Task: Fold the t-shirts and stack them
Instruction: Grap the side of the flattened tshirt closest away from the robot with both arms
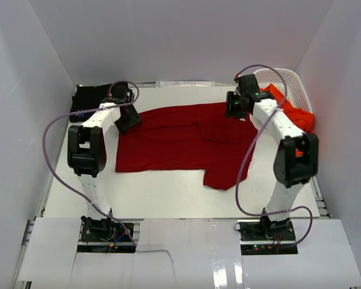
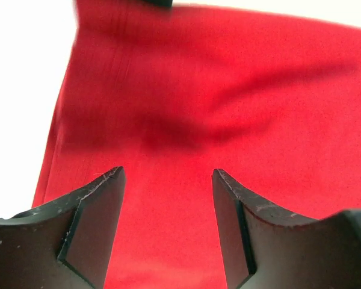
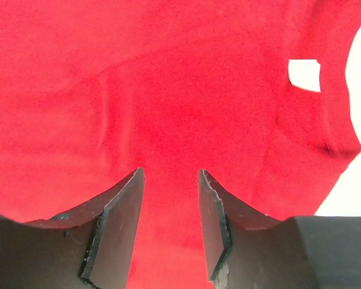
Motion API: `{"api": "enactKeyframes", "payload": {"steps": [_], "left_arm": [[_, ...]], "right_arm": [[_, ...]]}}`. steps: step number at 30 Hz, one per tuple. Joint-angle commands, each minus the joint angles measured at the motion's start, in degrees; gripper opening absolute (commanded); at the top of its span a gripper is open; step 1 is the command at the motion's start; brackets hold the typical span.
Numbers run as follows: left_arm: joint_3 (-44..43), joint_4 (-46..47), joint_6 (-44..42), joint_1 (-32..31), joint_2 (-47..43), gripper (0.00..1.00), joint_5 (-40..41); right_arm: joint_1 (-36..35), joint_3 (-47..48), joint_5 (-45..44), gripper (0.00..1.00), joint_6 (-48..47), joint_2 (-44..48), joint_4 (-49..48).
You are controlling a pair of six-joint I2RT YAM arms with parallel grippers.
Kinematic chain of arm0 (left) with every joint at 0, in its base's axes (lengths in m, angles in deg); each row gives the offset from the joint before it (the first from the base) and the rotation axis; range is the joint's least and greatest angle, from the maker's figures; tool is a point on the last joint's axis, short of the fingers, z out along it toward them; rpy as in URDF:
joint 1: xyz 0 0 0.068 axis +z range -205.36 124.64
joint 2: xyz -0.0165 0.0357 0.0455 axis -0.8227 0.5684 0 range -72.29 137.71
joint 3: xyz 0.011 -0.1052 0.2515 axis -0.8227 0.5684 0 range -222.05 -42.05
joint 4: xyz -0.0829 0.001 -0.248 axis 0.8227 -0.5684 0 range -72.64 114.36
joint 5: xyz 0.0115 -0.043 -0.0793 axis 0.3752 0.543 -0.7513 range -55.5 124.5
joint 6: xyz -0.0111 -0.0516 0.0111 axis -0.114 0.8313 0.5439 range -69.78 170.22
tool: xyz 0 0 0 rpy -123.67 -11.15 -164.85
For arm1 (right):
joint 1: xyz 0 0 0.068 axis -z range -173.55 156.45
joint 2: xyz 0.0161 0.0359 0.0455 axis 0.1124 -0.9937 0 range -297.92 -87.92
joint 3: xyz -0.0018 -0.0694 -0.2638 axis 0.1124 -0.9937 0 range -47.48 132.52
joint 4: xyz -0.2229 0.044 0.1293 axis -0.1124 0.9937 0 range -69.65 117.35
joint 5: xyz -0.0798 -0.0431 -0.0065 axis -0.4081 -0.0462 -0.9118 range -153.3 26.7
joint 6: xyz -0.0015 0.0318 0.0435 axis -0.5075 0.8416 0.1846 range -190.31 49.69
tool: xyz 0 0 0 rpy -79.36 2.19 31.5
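Observation:
A dark red t-shirt (image 1: 180, 141) lies spread across the middle of the table, with a fold near its right part and one sleeve reaching toward the front. My left gripper (image 1: 127, 117) hovers at the shirt's far left corner. In the left wrist view the left gripper (image 2: 167, 174) is open, with only red cloth (image 2: 186, 90) below the gap. My right gripper (image 1: 234, 108) is over the shirt's far right edge. In the right wrist view the right gripper (image 3: 170, 173) also stands open above the red cloth (image 3: 168, 90), gripping nothing. A black t-shirt (image 1: 91, 96) lies at the back left. An orange-red t-shirt (image 1: 292, 114) hangs out of the basket.
A white slotted basket (image 1: 284, 78) stands at the back right corner against the wall. White walls close in the table on the left, back and right. Bare table (image 1: 162, 195) shows between the shirt and the arm bases. A small white patch (image 3: 304, 75) shows by the shirt's collar.

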Motion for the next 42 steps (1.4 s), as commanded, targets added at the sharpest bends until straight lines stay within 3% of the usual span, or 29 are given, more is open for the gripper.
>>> {"api": "enactKeyframes", "payload": {"steps": [1, 6, 9, 11, 12, 14, 15, 16, 17, 23, 34, 42], "left_arm": [[6.1, -1.2, 0.6, -0.2, -14.1, 0.7, -4.0], [10.9, -1.1, 1.3, -8.3, -21.2, 0.71, -4.9], [11.7, 0.8, 3.9, -14.9, -22.1, 0.71, -6.3], [11.8, 4.1, 5.4, -19.8, -20.9, 0.71, -9.1], [11.8, 5.9, 5.2, -22.7, -20.2, 0.71, -10.4], [9.7, 8.8, 5.1, -25.2, -16.3, 0.71, -13.3], [8.8, 9.5, 4.8, -27.3, -14.8, 0.71, -14.0], [7.9, 10.6, 4.6, -28.1, -12.1, 0.71, -14.8], [6.9, 11.1, 4.5, -28.8, -10.9, 0.71, -15.4], [3.9, 16.3, 5.7, -31.1, -5.3, 0.71, -21.1], [4.3, 17.5, 6.0, -33.0, -5.0, 0.71, -21.4], [4.3, 17.7, 5.8, -32.9, -4.1, 0.72, -21.9]], "right_arm": [[0.2, -7.9, 2.1, 0.48, 0.1, 12.9, 1.4], [1.7, -32.3, 8.8, 0.5, 5.1, 30.8, -7.5], [3.1, -46.2, 7.8, 0.5, 8.9, 41.6, -11.4], [6.9, -56.5, 7.3, 0.59, 11.9, 48.3, -13.7], [8.9, -59.9, 8.8, 0.69, 12.4, 55.3, -16.5], [12.3, -66.8, 10.1, 0.76, 12.5, 61.5, -18.0], [12.7, -68.1, 9.3, 0.91, 12.6, 66.1, -18.1], [13.5, -68.9, 8.7, 0.97, 12.8, 67.5, -17.9], [13.6, -69.6, 7.9, 0.97, 12.6, 68.5, -17.8], [17.1, -69.3, 10.8, 0.97, 11.6, 62.0, -19.2], [28.1, -72.4, 27.5, 0.99, 8.1, 52.4, -30.7], [30.5, -74.7, 36.1, 1.0, 8.6, 44.4, -40.4]]}}
